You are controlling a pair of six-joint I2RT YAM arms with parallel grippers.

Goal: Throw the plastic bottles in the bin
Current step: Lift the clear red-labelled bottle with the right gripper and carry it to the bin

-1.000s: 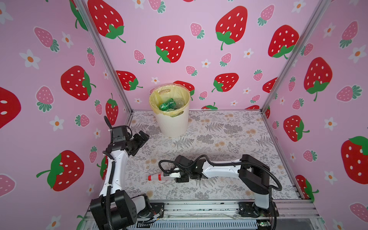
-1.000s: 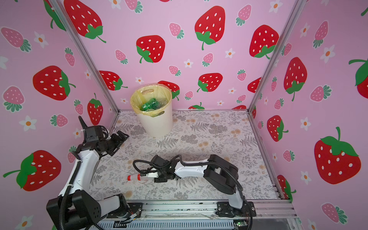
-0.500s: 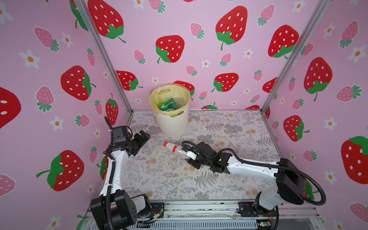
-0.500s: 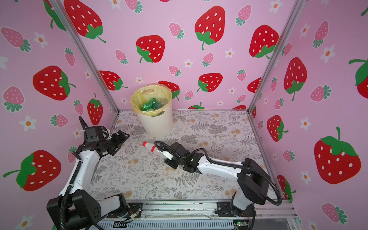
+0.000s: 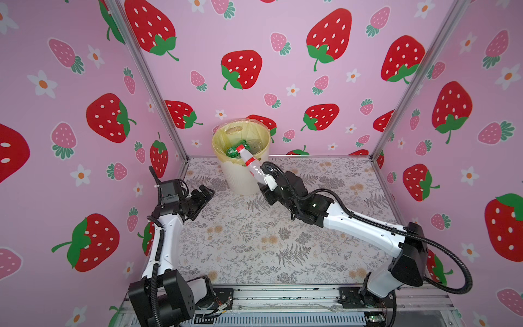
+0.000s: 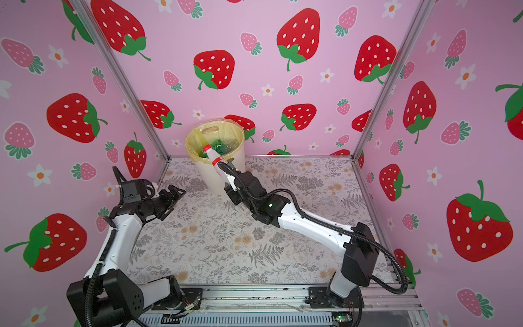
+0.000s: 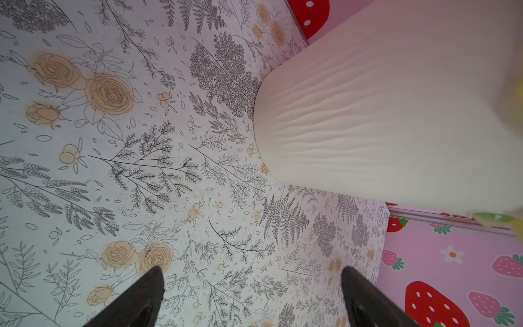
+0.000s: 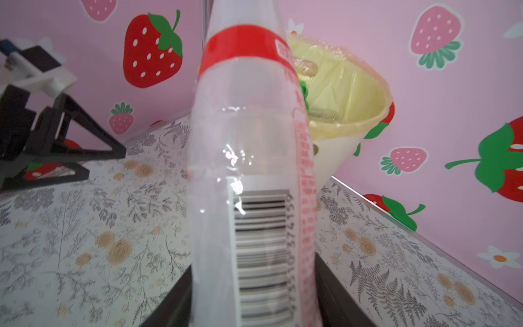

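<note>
Bottle (image 5: 252,167) aslant across near rim of bin (image 5: 237,181).

We find the bin (image 5: 239,179) standing at the back edge of the worktop (image 5: 254,243), left of its middle and near the back left corner. Several bottles (image 5: 234,151) lie inside it. The right tool (image 5: 265,181) hangs just in front of the bin, towards its right side, with one bottle (image 5: 250,162) between its jaws. That bottle tilts up and back, its cap over the bin's opening. The left tool (image 5: 208,192) hangs by the left edge, in front of the bin and apart from it.
</note>
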